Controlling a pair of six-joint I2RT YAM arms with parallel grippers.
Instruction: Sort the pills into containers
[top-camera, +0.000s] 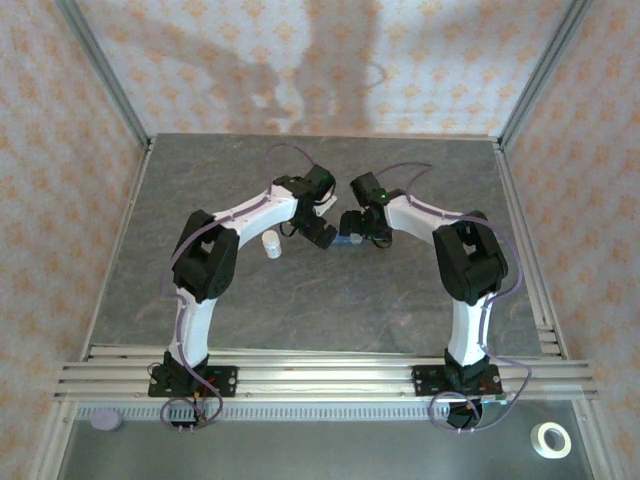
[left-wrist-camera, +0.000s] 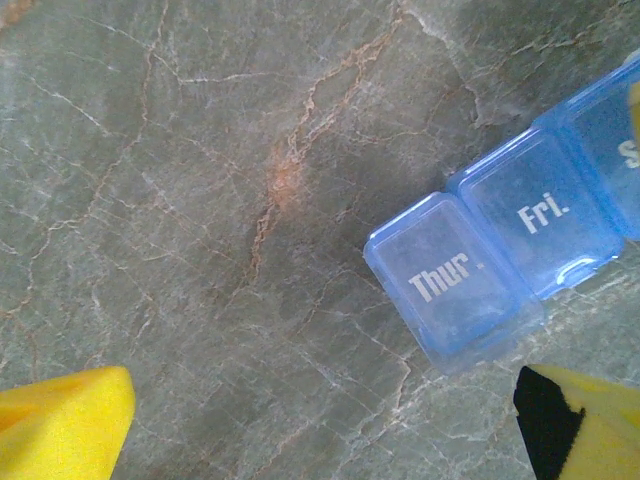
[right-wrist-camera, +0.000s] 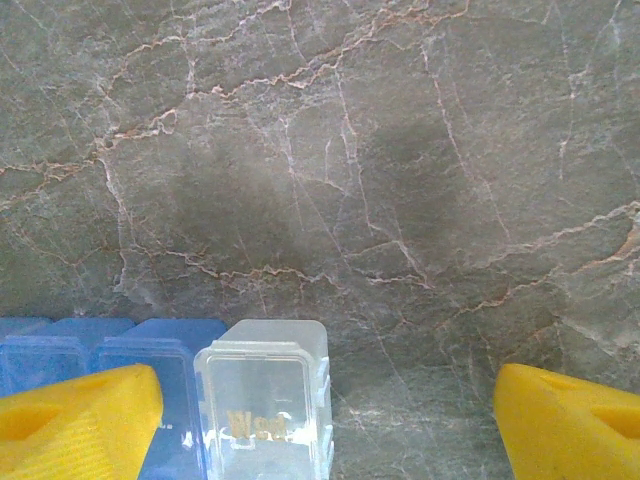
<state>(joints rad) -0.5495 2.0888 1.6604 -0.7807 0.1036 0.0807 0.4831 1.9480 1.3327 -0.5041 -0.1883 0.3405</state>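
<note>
Grey counter (top-camera: 300, 300) holds the blue containers (left-wrist-camera: 470, 280), and I see no pills inside yet. Both the left fingers (left-wrist-camera: 60, 420) and right fingers (right-wrist-camera: 70, 420) are wide open, empty.

Top cam high, rear, wrist cams close, downward, share containers (left-wrist-camera: 520, 235)

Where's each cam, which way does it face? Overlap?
Top external: above, behind the bases, looking down on the table; both arms, left gripper, right gripper.
Left wrist: on the left arm, looking down at the organiser, Thur and Fri cells; yellow fingertips low.
Right wrist: on the right arm, looking down at the organiser's Wed end; fingertips low.
Shared: the organiser, in both wrist views.
</note>
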